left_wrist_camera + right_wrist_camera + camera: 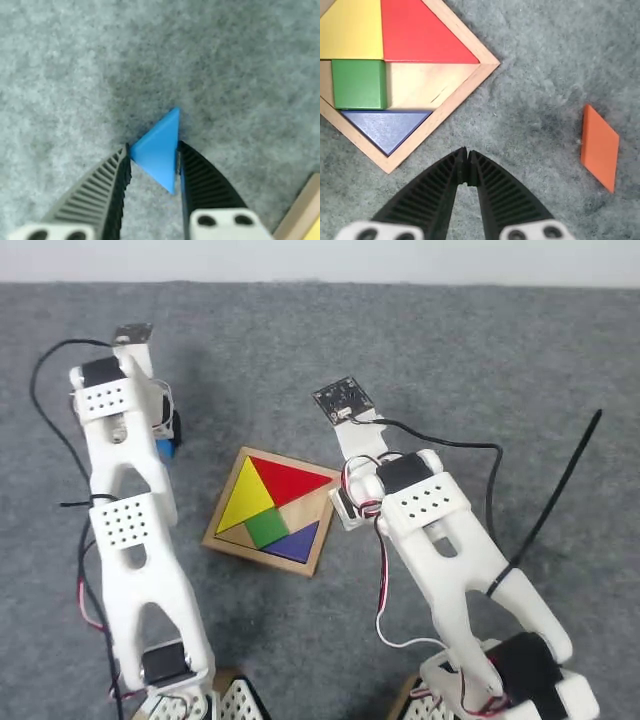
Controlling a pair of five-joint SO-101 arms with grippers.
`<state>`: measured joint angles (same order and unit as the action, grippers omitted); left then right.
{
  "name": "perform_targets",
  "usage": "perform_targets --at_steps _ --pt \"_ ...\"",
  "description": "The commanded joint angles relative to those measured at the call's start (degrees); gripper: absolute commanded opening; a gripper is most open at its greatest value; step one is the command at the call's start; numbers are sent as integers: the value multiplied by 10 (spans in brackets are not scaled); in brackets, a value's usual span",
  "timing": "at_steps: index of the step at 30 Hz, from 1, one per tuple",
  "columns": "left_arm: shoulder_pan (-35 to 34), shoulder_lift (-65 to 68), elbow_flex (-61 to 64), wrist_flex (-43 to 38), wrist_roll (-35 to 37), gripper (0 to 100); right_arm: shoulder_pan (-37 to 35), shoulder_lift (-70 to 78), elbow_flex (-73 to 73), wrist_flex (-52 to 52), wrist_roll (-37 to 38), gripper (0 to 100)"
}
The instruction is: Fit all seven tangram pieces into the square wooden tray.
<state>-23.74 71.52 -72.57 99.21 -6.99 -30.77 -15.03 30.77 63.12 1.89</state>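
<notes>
The left tool point(152, 147) is clamped on a light blue triangle point(161, 150) over the grey worktop point(225, 60), well apart from the square wooden tray point(445, 107). The tray holds a yellow triangle point(355, 30), red triangle point(420, 30), green square point(359, 84) and dark blue triangle point(385, 127). The right tool point(467, 160), fingers together, sits near a tray corner. An orange parallelogram point(600, 147) lies apart on the worktop.

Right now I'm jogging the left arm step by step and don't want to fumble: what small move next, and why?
Probably raise the left hand slightly. Its fingers press both sides of the blue triangle, which sits low over the carpet, apart from the wooden tray, where bare wood shows beside the green square.
</notes>
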Motion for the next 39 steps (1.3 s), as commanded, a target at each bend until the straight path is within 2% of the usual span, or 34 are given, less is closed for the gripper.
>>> perform_targets --at_steps 1,9,12,17,28,33,39 --pt "-11 -2 -18 15 -8 66 0 -27 -4 0 6 6" --pt "-18 -6 -16 18 8 62 0 -28 -4 0 6 6" --pt "-26 -57 35 19 17 62 7 -31 -4 0 6 6" --pt "-15 -230 263 7 29 65 23 -32 -6 0 6 6" --pt "-8 -593 726 -153 33 73 23 -32 -6 0 6 6" --pt "60 -717 853 -167 52 73 24 -33 -7 0 6 6" --pt "190 -742 920 -200 93 73 41 -33 -8 0 1 6"
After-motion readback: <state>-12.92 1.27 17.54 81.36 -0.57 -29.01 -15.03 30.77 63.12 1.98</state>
